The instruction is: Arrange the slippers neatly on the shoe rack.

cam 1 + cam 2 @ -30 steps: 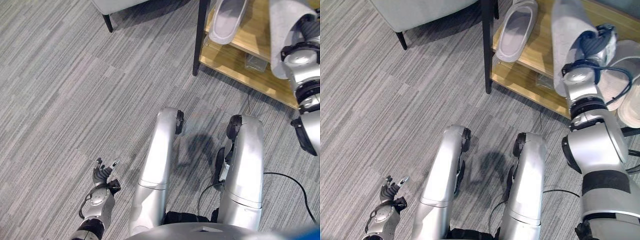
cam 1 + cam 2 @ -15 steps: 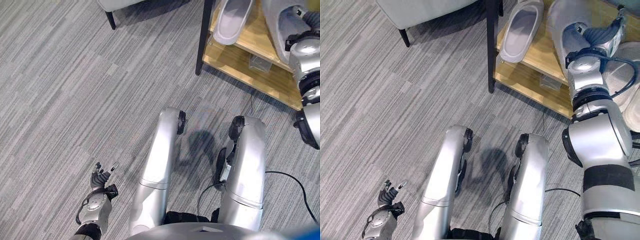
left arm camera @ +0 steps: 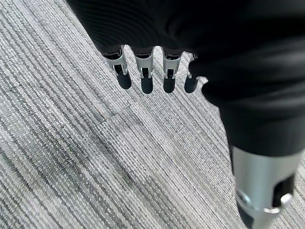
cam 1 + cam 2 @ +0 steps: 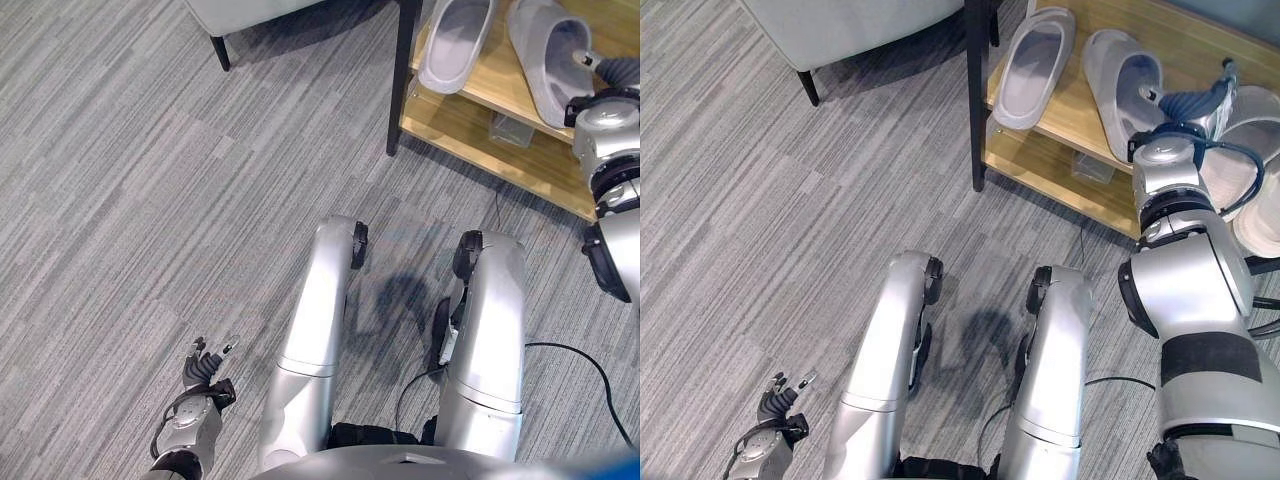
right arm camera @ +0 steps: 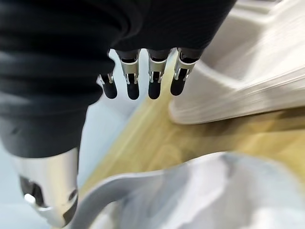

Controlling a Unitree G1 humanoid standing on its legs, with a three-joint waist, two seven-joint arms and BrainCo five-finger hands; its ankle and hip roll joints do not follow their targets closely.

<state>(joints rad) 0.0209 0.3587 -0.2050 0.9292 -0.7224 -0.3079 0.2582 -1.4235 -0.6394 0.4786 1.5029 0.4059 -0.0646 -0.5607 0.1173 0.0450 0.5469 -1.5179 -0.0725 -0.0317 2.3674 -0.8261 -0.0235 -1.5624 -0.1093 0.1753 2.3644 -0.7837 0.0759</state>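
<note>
Two grey slippers (image 4: 1035,68) (image 4: 1123,80) lie side by side, soles down, on the wooden shoe rack (image 4: 1070,120).

Your left hand (image 4: 203,372) hangs low at the near left, well out from the body, its fingers (image 3: 144,76) straight and slightly spread, holding nothing. Your right arm reaches up to the far right, with the right hand (image 4: 1196,100) at its end, dark ribbed cover uppermost. In the right wrist view its fingers (image 5: 153,80) run straight in a row with the thumb apart, fully open and holding nothing.
</note>
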